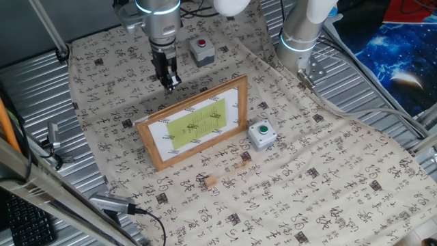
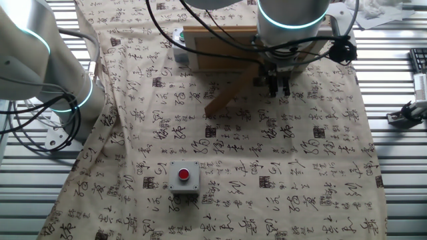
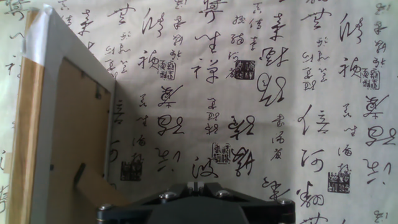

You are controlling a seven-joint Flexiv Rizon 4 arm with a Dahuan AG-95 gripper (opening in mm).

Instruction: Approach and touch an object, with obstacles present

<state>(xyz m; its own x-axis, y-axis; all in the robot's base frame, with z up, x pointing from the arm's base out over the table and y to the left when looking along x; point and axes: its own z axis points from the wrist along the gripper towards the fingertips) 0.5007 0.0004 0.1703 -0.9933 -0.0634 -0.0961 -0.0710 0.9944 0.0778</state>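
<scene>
The object, a tiny tan wooden cube (image 1: pixel 209 182), lies on the patterned cloth in front of the picture frame. It is hidden in the other fixed view and in the hand view. The obstacle, a large light-wood picture frame (image 1: pixel 198 123) with a white mat and a yellow-green sheet, stands propped upright between the cube and my gripper. My gripper (image 1: pixel 168 80) hangs just behind the frame's top edge, pointing down, fingertips pressed together and holding nothing. From the other side the gripper (image 2: pixel 278 87) sits beside the frame's back (image 2: pixel 223 50). The hand view shows the frame's back (image 3: pixel 68 143) at the left and the gripper (image 3: pixel 194 185) at the bottom.
A grey box with a red button (image 1: pixel 201 49) sits behind my gripper. A grey box with a green button (image 1: pixel 261 134) stands at the frame's right end. The frame's prop leg (image 2: pixel 223 100) juts out behind it. A second robot arm (image 1: pixel 300 31) stands at the table's far edge.
</scene>
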